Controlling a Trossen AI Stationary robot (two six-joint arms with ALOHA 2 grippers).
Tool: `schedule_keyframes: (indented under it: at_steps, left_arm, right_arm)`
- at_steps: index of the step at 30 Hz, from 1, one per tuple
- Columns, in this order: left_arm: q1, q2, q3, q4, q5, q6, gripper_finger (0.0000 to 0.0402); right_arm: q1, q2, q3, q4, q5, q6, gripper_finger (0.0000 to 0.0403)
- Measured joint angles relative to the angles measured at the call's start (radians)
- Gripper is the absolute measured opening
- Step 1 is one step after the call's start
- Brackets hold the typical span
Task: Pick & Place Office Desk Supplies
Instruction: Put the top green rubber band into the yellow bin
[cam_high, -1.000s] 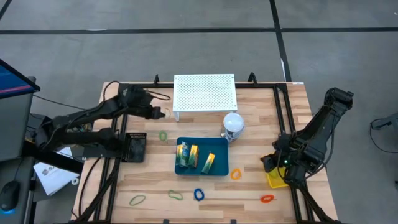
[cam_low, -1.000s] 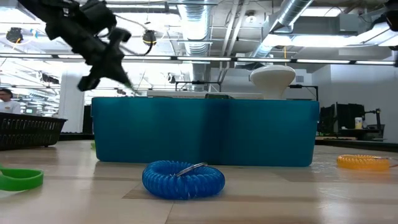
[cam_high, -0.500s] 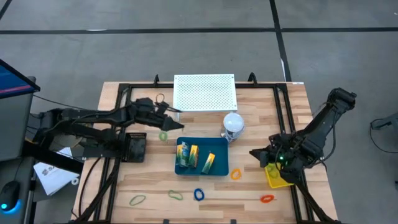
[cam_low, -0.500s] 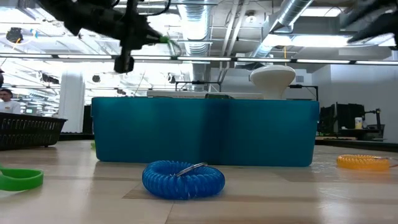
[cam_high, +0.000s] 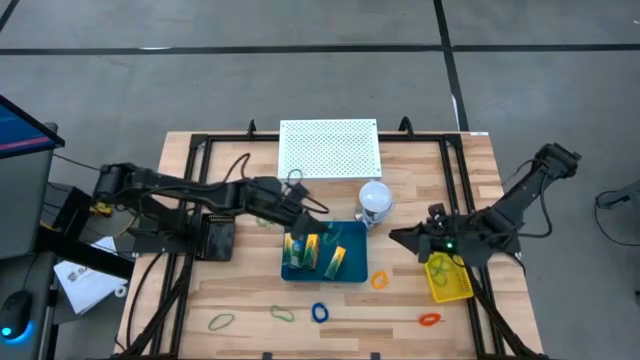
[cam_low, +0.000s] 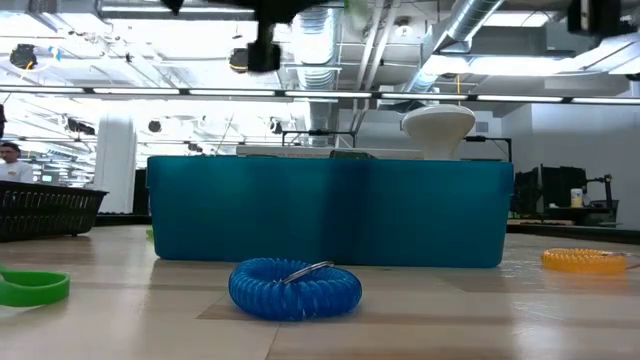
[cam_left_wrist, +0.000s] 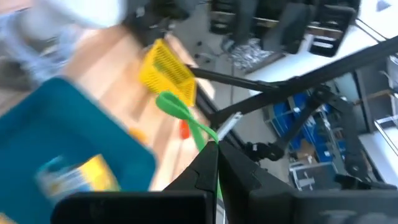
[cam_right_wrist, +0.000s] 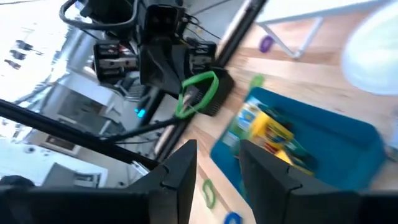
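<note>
Green loop (cam_left_wrist: 180, 118) pinched in left gripper (cam_high: 318, 212) above blue bin (cam_high: 352, 273); bring to right gripper, close right on it, then release left. Right gripper (cam_high: 400, 236) spread, empty, right of bin.

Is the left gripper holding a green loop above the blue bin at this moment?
Yes: the left gripper is pinched shut on a green loop, and the high view puts it over the blue bin.

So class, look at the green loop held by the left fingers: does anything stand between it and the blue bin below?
Nothing visible does. The left gripper holds the green loop in the air at the blue bin's upper left rim, with open space beneath it.
</note>
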Motion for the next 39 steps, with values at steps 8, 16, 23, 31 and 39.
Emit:
schedule_keyframes:
  at_steps: [8, 16, 23, 31, 39]
  left_arm:
    - [-0.012, 0.107, 0.214, 0.002, -0.014, 0.095, 0.0]
    - [-0.006, 0.156, 0.302, 0.002, -0.047, 0.125, 0.0]
    - [-0.006, 0.156, 0.302, -0.001, -0.071, 0.124, 0.0]
    - [-0.006, 0.156, 0.302, -0.002, -0.079, 0.124, 0.0]
    - [-0.006, 0.156, 0.302, -0.004, -0.081, 0.124, 0.0]
  right_arm:
    - [-0.052, 0.001, 0.0, 0.173, -0.025, -0.148, 0.013]
    - [-0.093, 0.001, 0.0, 0.279, -0.058, -0.258, 0.0161]
    - [-0.153, 0.016, 0.0, 0.307, -0.141, -0.278, 0.0168]
    - [-0.236, 0.098, -0.001, 0.427, -0.244, -0.312, 0.0165]
    - [-0.311, 0.135, -0.002, 0.495, -0.341, -0.34, 0.0164]
